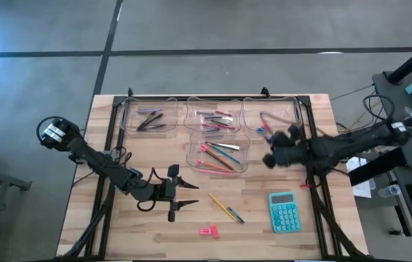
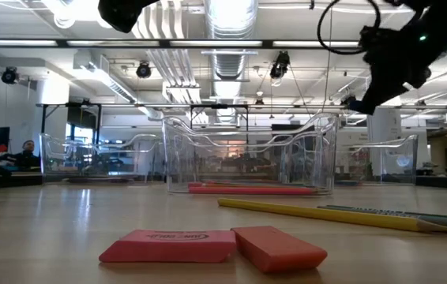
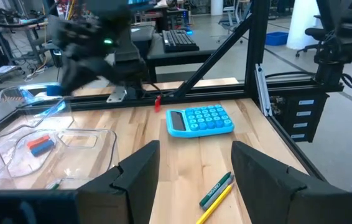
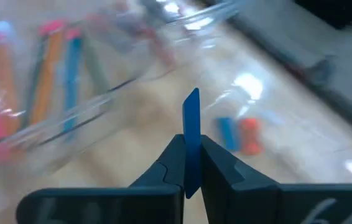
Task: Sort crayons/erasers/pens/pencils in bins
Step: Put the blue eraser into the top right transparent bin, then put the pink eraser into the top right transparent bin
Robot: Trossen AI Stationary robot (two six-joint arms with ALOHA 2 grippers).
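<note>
Waiting out on the left, the left gripper (image 1: 184, 195) hovers high over the bare counter (image 1: 119, 233) with its jaws well apart and nothing between them, a yellow and a green pencil (image 3: 216, 191) lying just ahead of it. Two pink erasers (image 1: 207, 231) sit side by side near the front edge, with the teal calculator (image 1: 284, 212) further right. Over on the right, the right gripper (image 4: 191, 163) has its jaws clamped on a thin blue eraser (image 4: 191, 127), standing on end, long axis running straight out from the fingertips. It hangs above the rightmost back bin (image 1: 293, 109), where a blue and an orange-red eraser (image 4: 238, 134) already lie. So this looks like the drop step: next, I'd say, lower over that bin, part the jaws, then go for the pink pair.
</note>
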